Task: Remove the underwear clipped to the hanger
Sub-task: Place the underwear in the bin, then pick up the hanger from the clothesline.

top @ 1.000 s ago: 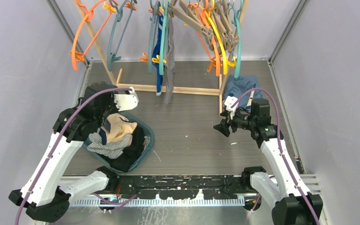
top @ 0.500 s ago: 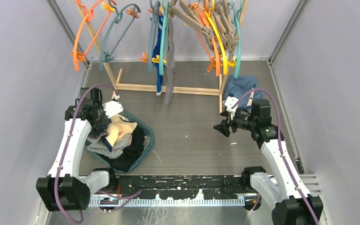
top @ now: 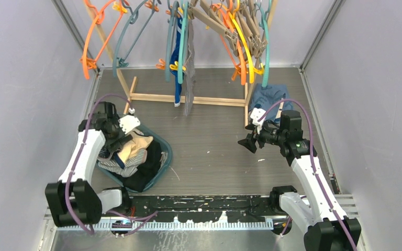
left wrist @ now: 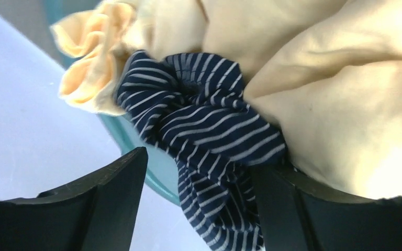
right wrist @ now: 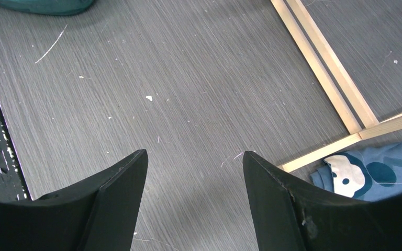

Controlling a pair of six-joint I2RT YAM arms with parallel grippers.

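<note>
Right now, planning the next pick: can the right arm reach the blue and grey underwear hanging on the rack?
Probably yes: the right gripper is open and empty, and only bare table lies between it and the underwear, though hangers crowd it.

A: How do your feeds look?
B: Top view: bright, even overhead light, soft shadows under your arms (top: 79, 157). Left wrist: beige garment (left wrist: 335, 94) blown out bottom right, left gripper (left wrist: 199, 166) a dark soft silhouette. Right wrist: table (right wrist: 188, 78) sharp, faint shadow bottom centre.
</note>
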